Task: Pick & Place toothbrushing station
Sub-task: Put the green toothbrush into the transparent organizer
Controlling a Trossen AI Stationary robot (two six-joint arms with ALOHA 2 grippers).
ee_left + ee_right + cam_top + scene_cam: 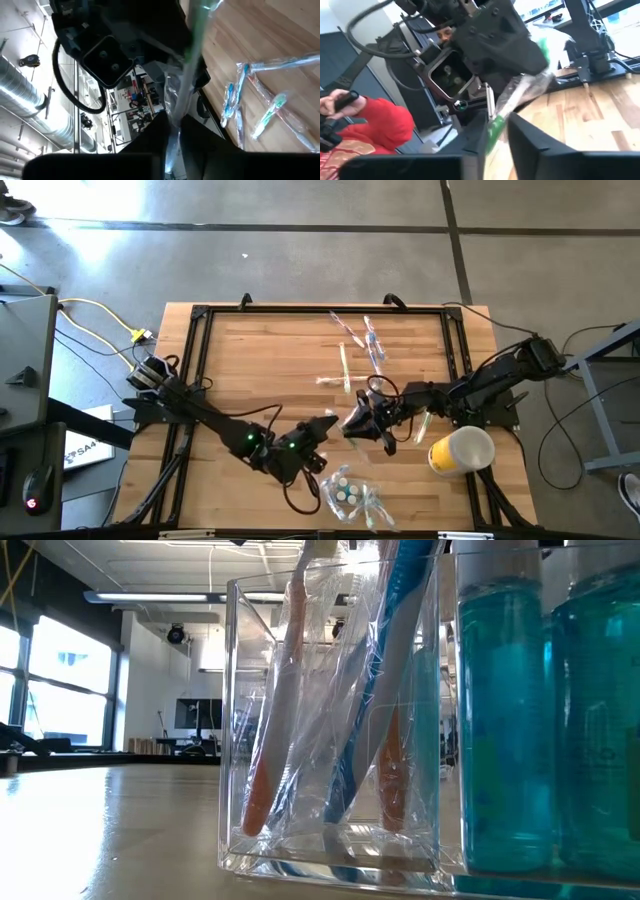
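Passing a wrapped green toothbrush [520, 100] between them, the two claws meet mid-table: the left claw [172, 131] is clamped on it, and the right claw [495, 127] has its fingers closing around the other end. Just beside the left claw, nearer the front edge, the clear holder [347, 495] already has several brushes in it. Beyond the claws, loose toothbrushes [360, 350] wait on the wood, so I'd judge the job partway done. The yellow cup [460, 452] sits to the right of the right claw. No readable writing.

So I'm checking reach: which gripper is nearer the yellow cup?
Right. The right gripper sits a short way left of the yellow cup; the left gripper is just beyond it, farther from the cup.
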